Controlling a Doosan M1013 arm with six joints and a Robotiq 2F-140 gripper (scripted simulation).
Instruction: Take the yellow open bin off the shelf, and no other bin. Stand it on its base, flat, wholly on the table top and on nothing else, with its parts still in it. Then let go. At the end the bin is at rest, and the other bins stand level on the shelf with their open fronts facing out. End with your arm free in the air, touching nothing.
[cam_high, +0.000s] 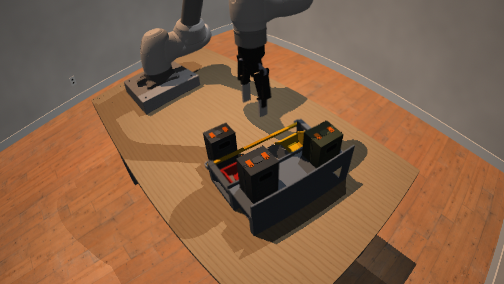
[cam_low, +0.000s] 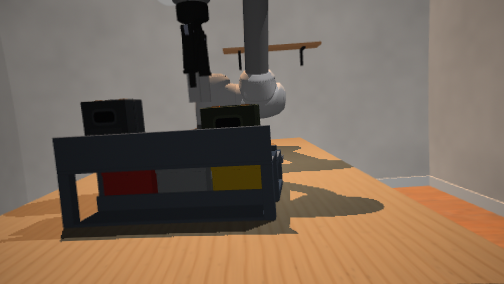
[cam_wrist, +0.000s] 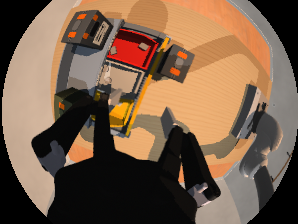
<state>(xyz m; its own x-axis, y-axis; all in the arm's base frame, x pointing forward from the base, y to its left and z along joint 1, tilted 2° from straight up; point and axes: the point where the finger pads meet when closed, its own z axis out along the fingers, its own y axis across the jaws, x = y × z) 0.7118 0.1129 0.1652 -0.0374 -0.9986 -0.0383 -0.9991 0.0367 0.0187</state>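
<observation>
The yellow open bin (cam_high: 292, 144) sits on the dark shelf (cam_high: 280, 172) at its far end, with parts in it. Its back shows as a yellow panel in the exterior view (cam_low: 236, 177), and it lies below my fingers in the wrist view (cam_wrist: 123, 111). My gripper (cam_high: 255, 97) hangs open and empty in the air above the table, behind the shelf and apart from the bin. It also shows in the exterior view (cam_low: 196, 82) and in the wrist view (cam_wrist: 127, 163).
A red bin (cam_high: 231, 172) and a grey bin (cam_wrist: 120, 79) stand beside the yellow one on the shelf. Three dark boxes (cam_high: 257, 172) with orange marks stand on and beside the shelf. The arm's base (cam_high: 162, 87) stands at the table's far end.
</observation>
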